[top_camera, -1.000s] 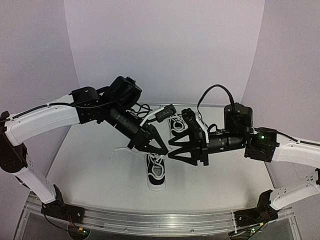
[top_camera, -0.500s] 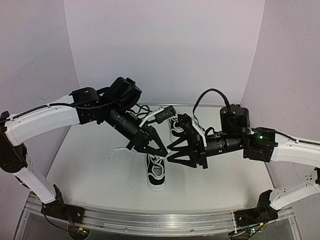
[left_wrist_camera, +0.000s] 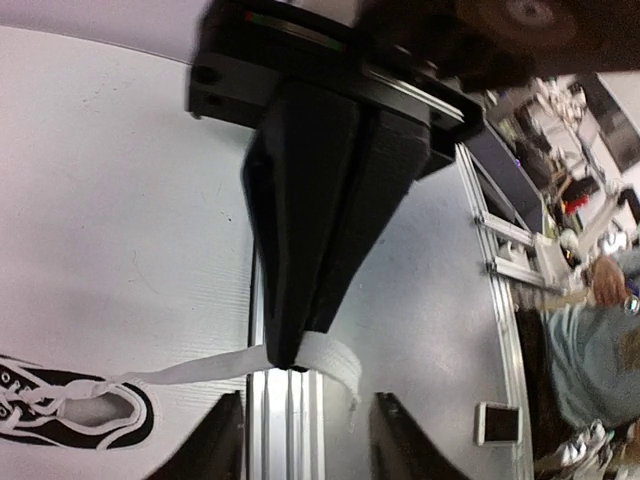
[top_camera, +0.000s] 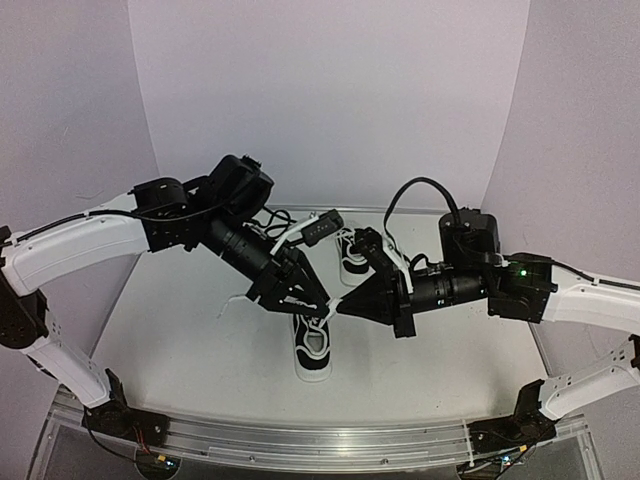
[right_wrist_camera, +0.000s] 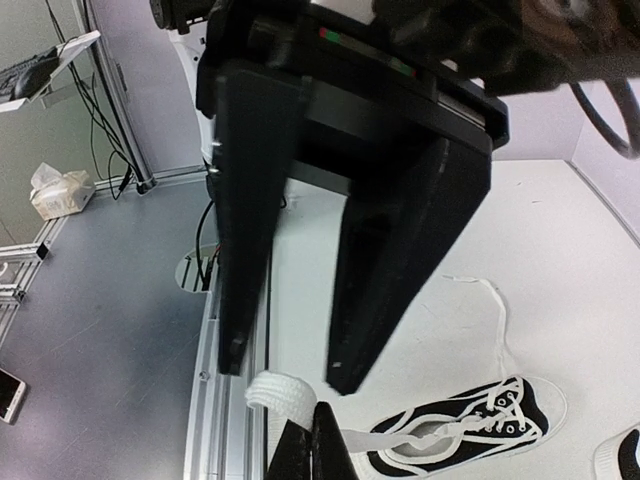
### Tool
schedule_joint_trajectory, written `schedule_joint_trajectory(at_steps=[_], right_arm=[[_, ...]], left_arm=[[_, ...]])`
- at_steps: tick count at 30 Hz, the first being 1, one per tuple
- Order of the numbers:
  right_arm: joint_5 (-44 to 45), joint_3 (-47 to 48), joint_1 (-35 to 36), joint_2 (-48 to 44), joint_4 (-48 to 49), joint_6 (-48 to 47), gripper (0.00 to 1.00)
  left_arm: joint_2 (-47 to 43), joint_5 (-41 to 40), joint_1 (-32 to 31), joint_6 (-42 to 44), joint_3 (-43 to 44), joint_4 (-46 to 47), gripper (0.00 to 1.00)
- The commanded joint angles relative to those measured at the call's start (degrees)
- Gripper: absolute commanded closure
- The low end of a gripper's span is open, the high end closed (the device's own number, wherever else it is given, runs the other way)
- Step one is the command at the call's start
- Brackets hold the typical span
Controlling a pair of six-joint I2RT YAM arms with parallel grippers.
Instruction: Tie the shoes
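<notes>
One black shoe (top_camera: pixel 312 345) with a white sole lies heel toward me at the table's middle; it also shows in the wrist views (left_wrist_camera: pixel 80 410) (right_wrist_camera: pixel 470 425). The other shoe (top_camera: pixel 352 250) sits behind it. Above the near shoe, my right gripper (top_camera: pixel 342 308) (right_wrist_camera: pixel 315 450) is shut on a white lace (right_wrist_camera: pixel 282 392) (left_wrist_camera: pixel 330 360), which runs taut down to that shoe. My left gripper (top_camera: pixel 305 300) (left_wrist_camera: pixel 305 445) stands open facing it, its fingers either side of the right gripper's tip and the folded lace end, touching neither.
The shoe's other lace (top_camera: pixel 235 300) trails loose across the table to the left. An aluminium rail (top_camera: pixel 320 440) runs along the table's near edge. Purple walls close in the back and both sides. Both arms cross over the middle of the table.
My right gripper has gone from open to shut on the lace. My left gripper, shut before, has opened and let the lace go. Both stay over the near shoe.
</notes>
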Motion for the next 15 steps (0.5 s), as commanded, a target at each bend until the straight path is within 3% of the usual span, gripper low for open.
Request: schedule_joint_trajectory(at_steps=[1,3,7,15], right_arm=[[5.6,1.4,0.3,-2.9,0.2,4.0,1.00],[9.4,0.1,0.3,-5.2,0.4,5.9,1.00],[16.8,-2.1,0.3,-9.9,0.4,11.9,1.00],[26.8,-4.5,0.3,-16.6,-1.5,18.9,1.00]], left_arm=[[-7.6,-7.4,8.3,-7.0,-7.0,8.4,0.37],[-10.1,-14.3,13.3,-9.5,-11.2,10.5,0.30],[-7.8,-30.8,19.7,-10.0,-15.2,6.4,0.27],[8.2,-46.1,24.1,-7.4,-16.9,4.0,0.27]])
